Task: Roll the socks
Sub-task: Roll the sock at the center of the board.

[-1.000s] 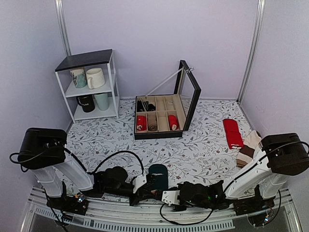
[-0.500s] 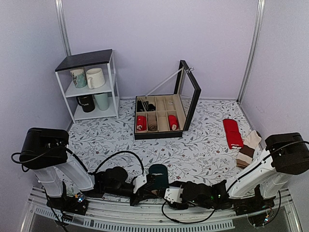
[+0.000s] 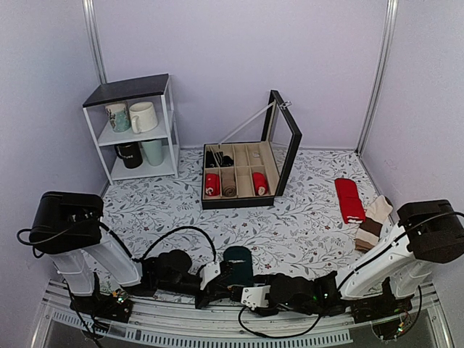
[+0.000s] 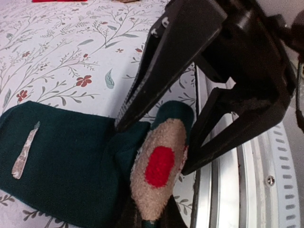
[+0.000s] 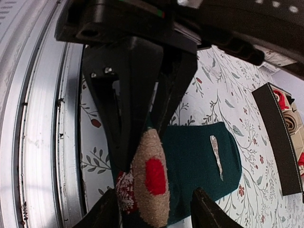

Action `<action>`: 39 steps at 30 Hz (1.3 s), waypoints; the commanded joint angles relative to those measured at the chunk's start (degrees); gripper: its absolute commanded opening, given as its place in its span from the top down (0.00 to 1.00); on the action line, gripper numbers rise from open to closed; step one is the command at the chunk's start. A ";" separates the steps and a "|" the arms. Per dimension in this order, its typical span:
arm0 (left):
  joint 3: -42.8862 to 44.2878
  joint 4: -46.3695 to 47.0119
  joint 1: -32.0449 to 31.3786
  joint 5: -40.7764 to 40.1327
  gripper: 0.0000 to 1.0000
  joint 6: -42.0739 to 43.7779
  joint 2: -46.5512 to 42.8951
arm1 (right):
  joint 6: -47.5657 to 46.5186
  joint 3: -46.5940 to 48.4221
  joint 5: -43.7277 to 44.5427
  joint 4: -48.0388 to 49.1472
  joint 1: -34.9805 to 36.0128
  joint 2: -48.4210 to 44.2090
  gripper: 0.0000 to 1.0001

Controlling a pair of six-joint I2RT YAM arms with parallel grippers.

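At the upper left you have a white shelf unit (image 3: pixel 127 90) holding mugs (image 3: pixel 143 116). An open black compartment box (image 3: pixel 239 202) sits at centre with red rolls (image 3: pixel 212 183) inside. At the right edge, red socks (image 3: pixel 349 199) lie beside beige-and-brown socks (image 3: pixel 373 221) on the floral cloth (image 3: pixel 304 217).

Arms: two, left arm (image 3: pixel 109 254) and right arm (image 3: pixel 373 264). Shelf (image 3: pixel 130 89): one. Mugs (image 3: pixel 143 116) on it: four, two per level. Box (image 3: pixel 239 202): one. Inside it: red rolls (image 3: pixel 212 183), two; beige roll (image 3: pixel 229 183), one. In left gripper: teal socks (image 3: pixel 237 259), one piece. Loose on table: red socks (image 3: pixel 349 199), one piece; beige-and-brown socks (image 3: pixel 372 221), one pile. Cannot tell singles from pairs.
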 commanded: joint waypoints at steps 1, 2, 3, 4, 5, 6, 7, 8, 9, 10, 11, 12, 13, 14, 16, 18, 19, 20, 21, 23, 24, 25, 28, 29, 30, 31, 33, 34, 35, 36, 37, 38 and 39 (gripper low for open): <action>-1.00 -7.91 0.49 0.82 1.00 -0.51 2.64 | -0.25 1.53 -0.96 -1.09 0.50 3.37 0.51; -0.98 -7.84 0.48 0.86 1.00 -0.59 2.64 | 0.38 1.92 -1.18 -1.96 0.50 3.86 0.53; -1.08 -7.78 0.48 0.87 1.00 -0.60 2.69 | 0.96 2.10 -1.39 -2.47 0.50 4.26 0.54; -1.09 -7.67 0.53 0.89 1.00 -0.64 2.77 | 1.93 2.13 -1.42 -2.88 0.50 4.60 0.55; -1.05 -7.65 0.49 0.98 1.00 -0.60 2.88 | 2.47 2.08 -1.44 -3.02 0.50 4.83 0.57; -1.02 -7.58 0.50 1.11 1.00 -0.65 3.03 | 3.05 2.10 -1.57 -3.25 0.50 4.92 0.61; -0.94 -7.56 0.48 1.25 1.00 -0.61 3.14 | 3.64 2.13 -1.63 -3.47 0.50 5.01 0.66; -0.81 -7.56 0.50 1.32 1.00 -0.62 3.25 | 3.91 2.17 -1.71 -3.62 0.50 5.18 0.69; -0.78 -7.56 0.48 1.34 1.00 -0.60 3.26 | 4.17 2.22 -1.87 -3.83 0.50 5.19 0.72; -0.75 -7.56 0.53 1.46 1.00 -0.60 3.26 | 4.28 2.32 -2.24 -4.23 0.46 5.28 0.75; -0.70 -7.61 0.49 1.38 1.00 -0.54 3.28 | 4.47 2.36 -2.68 -4.76 0.42 5.24 0.77; -0.69 -7.71 0.56 1.16 1.00 -0.51 3.26 | 4.62 2.50 -3.33 -5.10 0.31 5.27 0.77; -0.54 -7.83 0.49 0.90 1.00 -0.51 3.14 | 4.94 2.74 -4.13 -6.09 0.05 5.19 0.78; -0.56 -7.83 0.55 0.54 1.00 -0.43 2.86 | 6.02 2.82 -5.21 -6.87 -0.31 5.08 0.78; -0.91 -7.83 0.48 -1.17 0.89 -0.28 1.55 | 7.84 2.40 -8.57 -7.80 -1.31 4.31 0.78; -1.63 -7.83 0.23 -3.14 0.85 0.44 -1.56 | 10.03 1.33 -12.92 -7.99 -2.76 3.65 0.78; -2.12 -7.83 -0.31 -4.72 0.85 1.39 -3.62 | 11.02 0.80 -15.27 -7.88 -3.70 3.33 0.78; -2.55 -7.87 -0.99 -6.45 0.85 2.64 -5.88 | 12.21 0.15 -18.35 -7.62 -4.77 3.21 0.78; -2.85 -8.16 -1.69 -8.10 0.85 4.05 -8.22 | 13.95 -0.22 -21.64 -7.47 -6.18 3.27 0.78; -2.59 -10.11 -2.88 -10.18 0.81 7.15 -12.70 | 16.10 -0.46 -27.94 -7.14 -8.46 3.82 0.78; -2.32 -11.73 -3.55 -10.87 0.74 9.08 -14.74 | 16.82 -0.37 -30.64 -7.12 -9.31 4.34 0.78; -2.02 -13.17 -4.04 -11.13 0.72 10.52 -16.50 | 17.85 0.02 -33.51 -7.47 -10.22 4.91 0.78; -1.13 -17.35 -5.61 -11.81 0.73 13.55 -20.93 | 19.98 1.89 -39.93 -10.05 -12.30 6.77 0.78; -1.14 -18.26 -6.05 -12.08 0.73 14.11 -22.22 | 21.09 3.06 -40.88 -11.54 -13.05 7.38 0.78; -1.30 -18.97 -6.47 -12.66 0.72 14.35 -23.38 | 22.36 3.94 -41.94 -13.37 -13.52 7.88 0.78; -1.59 -19.45 -6.75 -13.01 0.72 14.37 -24.38 | 22.74 4.83 -43.13 -15.24 -13.84 8.39 0.78; -2.88 -19.20 -7.00 -13.31 0.70 14.26 -25.70 | 23.58 6.45 -45.98 -19.23 -14.37 9.02 0.78; -3.57 -18.77 -7.18 -13.50 0.70 13.97 -25.76 | 23.70 7.25 -46.96 -20.34 -14.43 9.27 0.79; -4.04 -18.46 -7.27 -13.77 0.70 13.57 -25.54 | 23.86 8.16 -47.92 -22.62 -14.52 9.46 0.79; -4.45 -18.04 -7.45 -14.09 0.70 13.18 -25.12 | 23.86 9.12 -48.70 -24.51 -14.53 9.69 0.79; -4.53 -17.63 -7.70 -14.62 0.69 12.89 -24.67 | 23.64 9.92 -49.31 -25.96 -14.57 9.91 0.79; -4.40 -17.25 -8.08 -15.33 0.68 12.63 -23.90 | 23.49 10.45 -49.88 -27.17 -14.63 9.89 0.79; -4.25 -17.28 -8.37 -16.22 0.68 12.53 -23.17 | 23.37 10.85 -50.59 -28.00 -14.80 9.93 0.79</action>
